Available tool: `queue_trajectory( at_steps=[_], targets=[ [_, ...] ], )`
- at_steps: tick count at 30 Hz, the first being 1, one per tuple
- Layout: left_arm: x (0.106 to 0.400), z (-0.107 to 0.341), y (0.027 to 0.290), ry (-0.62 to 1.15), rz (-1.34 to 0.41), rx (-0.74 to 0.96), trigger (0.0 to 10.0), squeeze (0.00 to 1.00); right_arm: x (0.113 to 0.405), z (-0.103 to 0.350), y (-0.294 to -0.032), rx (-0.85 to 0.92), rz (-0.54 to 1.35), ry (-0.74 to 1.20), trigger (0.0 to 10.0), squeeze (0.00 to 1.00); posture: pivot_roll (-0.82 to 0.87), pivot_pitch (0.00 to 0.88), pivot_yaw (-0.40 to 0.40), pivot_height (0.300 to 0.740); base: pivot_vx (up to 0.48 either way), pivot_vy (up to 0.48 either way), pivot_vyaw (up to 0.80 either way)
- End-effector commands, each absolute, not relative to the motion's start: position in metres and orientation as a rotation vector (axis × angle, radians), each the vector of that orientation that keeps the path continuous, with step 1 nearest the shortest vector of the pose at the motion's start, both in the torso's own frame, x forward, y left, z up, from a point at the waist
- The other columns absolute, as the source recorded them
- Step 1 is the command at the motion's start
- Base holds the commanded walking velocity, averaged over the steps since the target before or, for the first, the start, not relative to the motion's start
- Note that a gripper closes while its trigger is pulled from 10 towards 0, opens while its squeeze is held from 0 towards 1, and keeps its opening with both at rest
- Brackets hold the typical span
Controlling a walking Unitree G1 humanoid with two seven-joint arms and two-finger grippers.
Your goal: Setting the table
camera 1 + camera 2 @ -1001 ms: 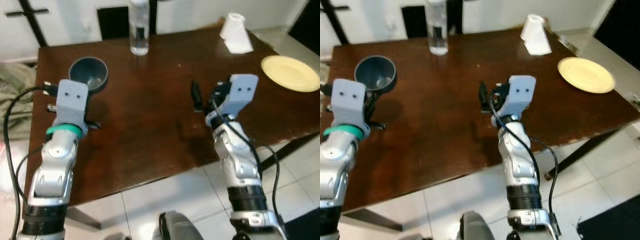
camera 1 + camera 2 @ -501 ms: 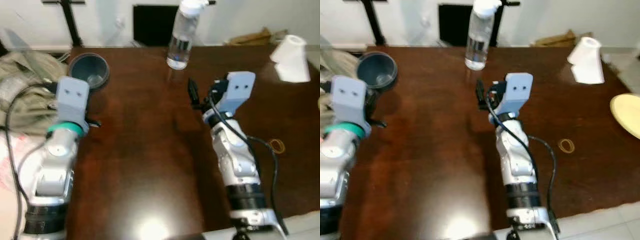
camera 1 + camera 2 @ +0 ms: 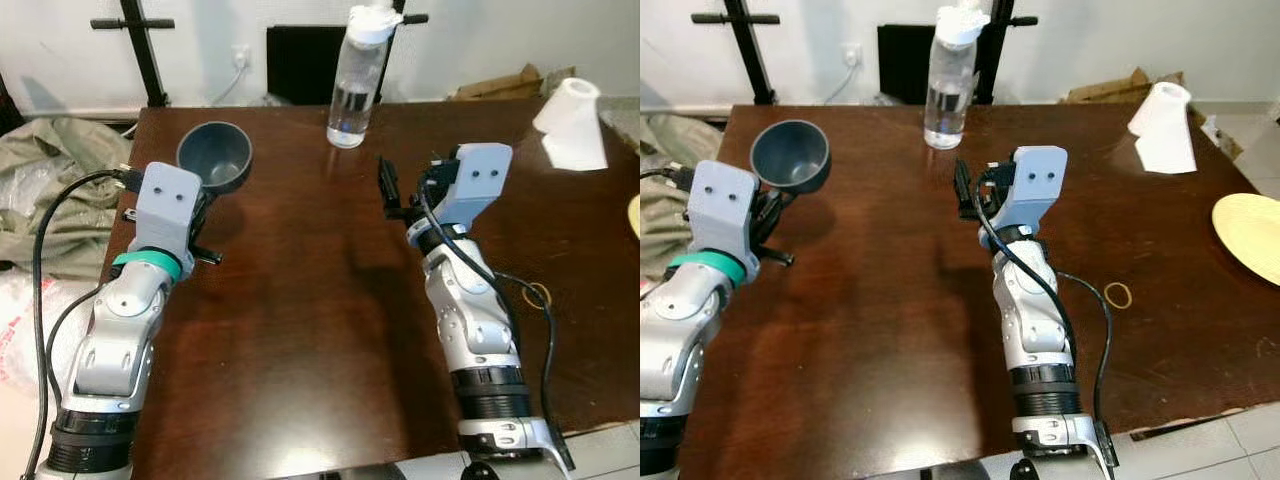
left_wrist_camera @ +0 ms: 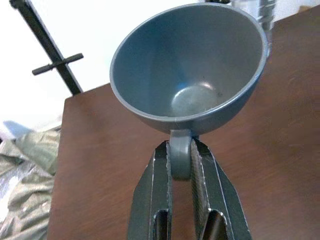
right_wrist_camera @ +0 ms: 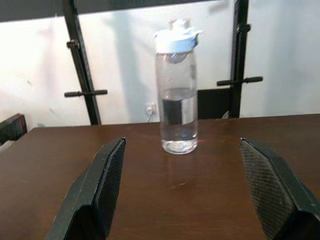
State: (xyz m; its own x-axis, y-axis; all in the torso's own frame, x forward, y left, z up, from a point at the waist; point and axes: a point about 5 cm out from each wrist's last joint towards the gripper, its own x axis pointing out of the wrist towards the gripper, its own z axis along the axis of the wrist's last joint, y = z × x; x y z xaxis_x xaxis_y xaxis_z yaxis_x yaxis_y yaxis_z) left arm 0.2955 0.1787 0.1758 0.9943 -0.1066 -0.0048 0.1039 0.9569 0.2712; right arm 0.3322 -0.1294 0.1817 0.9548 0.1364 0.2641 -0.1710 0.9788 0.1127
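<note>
Water bottle point(image 3: 947, 76) upright at far table point(image 3: 890, 330) edge, ahead of wide-spread right gripper point(image 5: 182, 192); bare wood between. Broad bare wood nearer than bottle. Paper towel roll point(image 3: 1163, 125), plate point(image 3: 1250, 236), rubber band point(image 3: 1119, 294) right of bottle.

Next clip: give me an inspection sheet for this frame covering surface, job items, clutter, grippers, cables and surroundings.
Surface: dark brown wooden table, glossy, no spills seen.
Job's things: grey-blue plastic bowl held above the table's left side; pale yellow plate at the right edge; clear water bottle with white cap upright at the far edge.
Clutter: white paper towel roll at the far right; tan rubber band on the table.
Grippers: left gripper shut on the bowl's small handle; right gripper open, facing the bottle.
Cables: black cables run along both forearms.
Surroundings: olive cloth heap on the floor; black stands against the white wall.
</note>
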Motion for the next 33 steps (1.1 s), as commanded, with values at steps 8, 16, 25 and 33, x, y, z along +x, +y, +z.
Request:
queue_trajectory(
  at_steps=[8,16,25,33],
  targets=[
    [0.296,0.175,0.179,0.019,-0.162,0.302,10.0,0.00,0.330,0.176,-0.133,0.124,0.135,-0.236,10.0,0.00,-0.06,0.001,-0.004,0.740,0.000,0.000,0.00],
    [0.298,0.175,0.178,0.022,-0.165,0.301,10.0,0.00,0.329,0.175,-0.133,0.122,0.136,-0.231,10.0,0.00,-0.06,0.006,-0.004,0.740,0.000,0.000,0.00],
    [0.321,0.178,0.183,0.049,-0.236,0.332,10.0,0.00,0.327,0.188,-0.128,0.098,0.188,-0.266,10.0,0.00,-0.07,0.048,0.002,0.740,0.000,0.000,0.00],
    [0.356,0.174,0.198,0.135,-0.300,0.403,10.0,0.00,0.324,0.215,-0.123,0.077,0.272,-0.339,10.0,0.00,-0.10,0.090,0.022,0.740,0.000,0.000,0.00]
  ],
)
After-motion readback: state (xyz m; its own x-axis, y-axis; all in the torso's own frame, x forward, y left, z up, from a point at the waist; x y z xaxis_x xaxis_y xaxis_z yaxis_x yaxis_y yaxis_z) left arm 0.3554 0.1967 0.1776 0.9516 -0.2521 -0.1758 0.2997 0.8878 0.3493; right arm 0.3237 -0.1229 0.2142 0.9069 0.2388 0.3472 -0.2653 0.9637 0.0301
